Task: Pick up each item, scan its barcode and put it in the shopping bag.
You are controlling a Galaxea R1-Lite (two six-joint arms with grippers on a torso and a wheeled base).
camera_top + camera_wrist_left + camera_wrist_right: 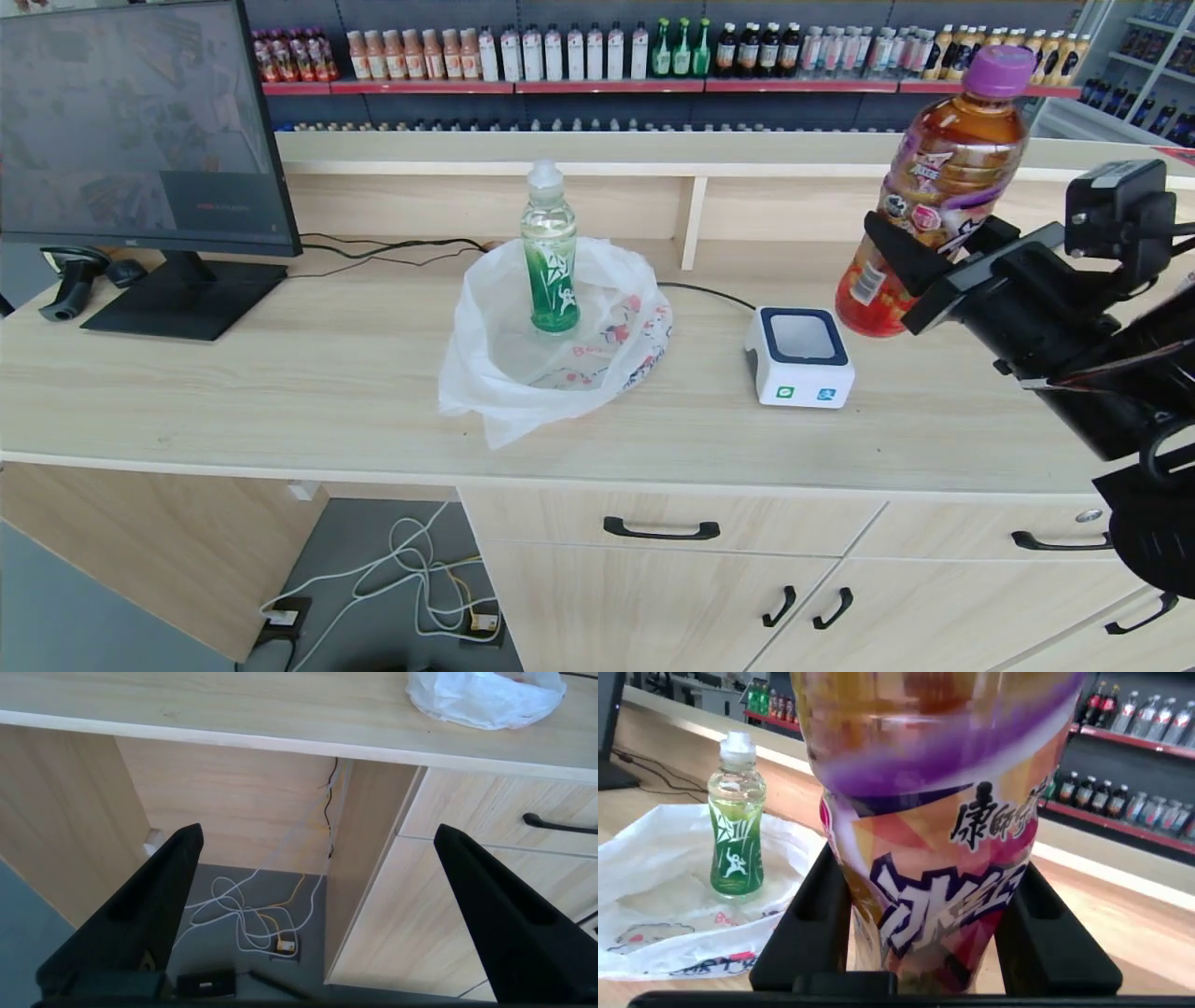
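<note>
Bench of pale wood-grain laminate (280,392) carries a dark flat monitor (140,121) on a square black foot at the far left. A black handheld scanner (70,280) rests beside that foot, and thin black cables (392,247) trail behind it.

Near the middle lies the shopping bag (551,345), thin white crinkled plastic with red print, spread open and slumped flat. A slim green bottle (549,252) with a clear top and white cap stands upright on the bag. To its right, apart from the bag, sits the scanner box (800,357), a small white cube with a dark-framed glass window facing up.

Just right of the box, the right tool (943,247) is closed on the tea bottle (934,187). Its black fingers (808,924) press both sides of the bottle's glossy printed label. The bottle is rounded, amber and red, purple-capped, and leans to the right. Whether its base clears the bench I cannot tell. Nothing stands between it and the box.

The left tool (322,924) hangs below the bench edge, its two black fingers spread wide with nothing between them.

Behind the bench run shelves (653,86) lined with drink bottles. Below it are drawers (661,532) with black handles, and white cords (411,579) lie coiled on the floor.
</note>
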